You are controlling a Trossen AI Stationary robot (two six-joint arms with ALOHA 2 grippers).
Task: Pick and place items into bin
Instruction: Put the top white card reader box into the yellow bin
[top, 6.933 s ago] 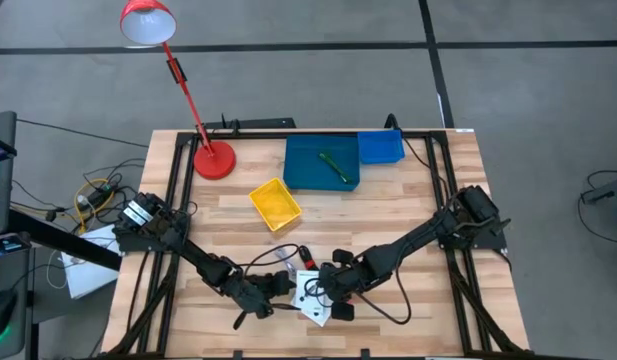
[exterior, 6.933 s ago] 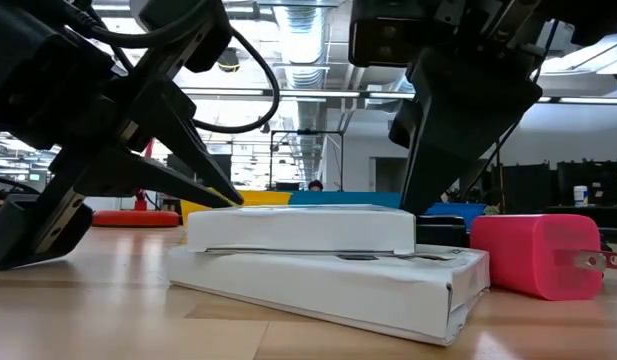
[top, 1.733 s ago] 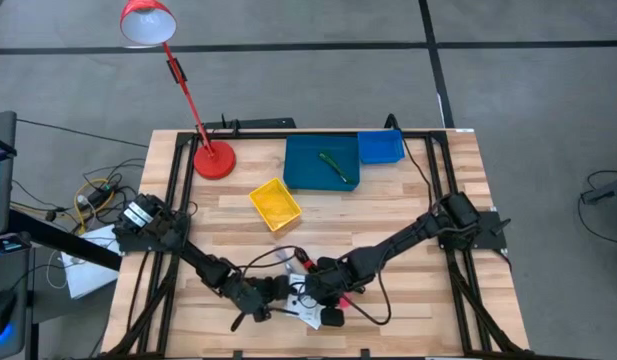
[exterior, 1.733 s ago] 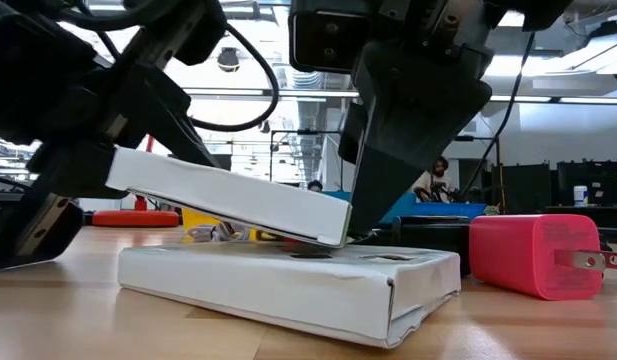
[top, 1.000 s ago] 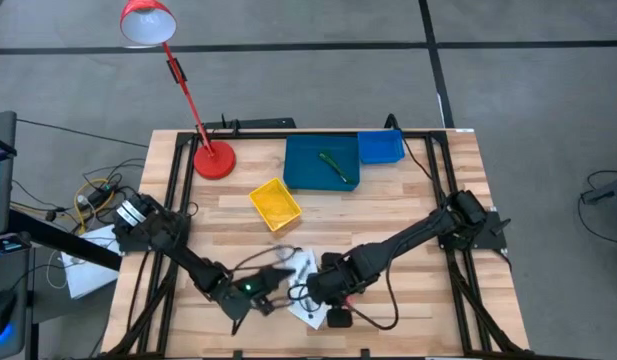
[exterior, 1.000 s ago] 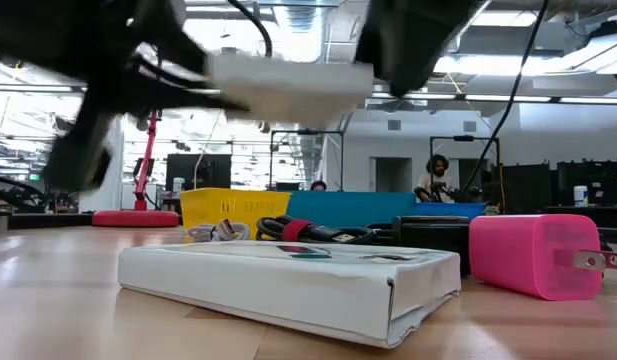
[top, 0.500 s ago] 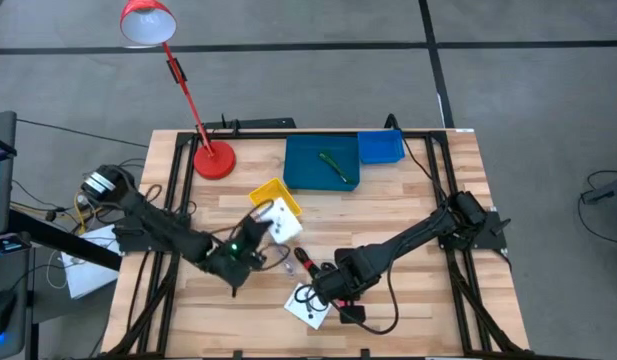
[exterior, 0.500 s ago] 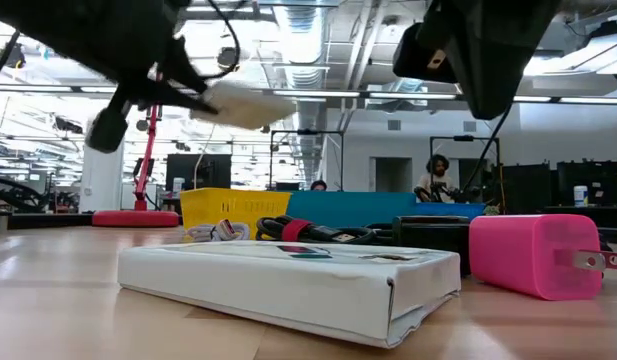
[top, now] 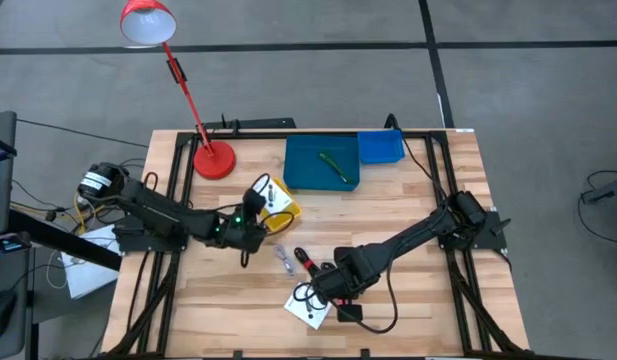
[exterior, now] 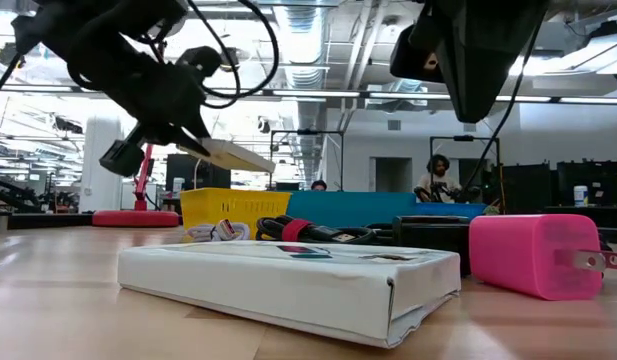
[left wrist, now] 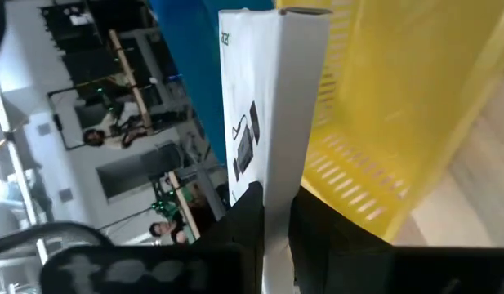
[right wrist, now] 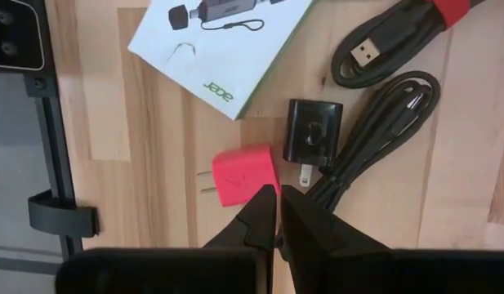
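Left gripper [left wrist: 272, 214] pinching thin white cardboard box [left wrist: 272, 98], carrying it edge-up right over yellow slotted plastic bin [top: 280, 205]; drop not yet done.

Right gripper [right wrist: 278, 214] pressed together, empty, hovering over leftover pile well apart from yellow bin, toward desk [top: 428, 300] front.

Green pen [top: 334, 165] already lying in teal bin [top: 308, 172].

Remaining: flat white box [right wrist: 219, 49], glossy pink charger [right wrist: 242, 178], black adapter [right wrist: 313, 132], rubbery black cables [right wrist: 390, 90].
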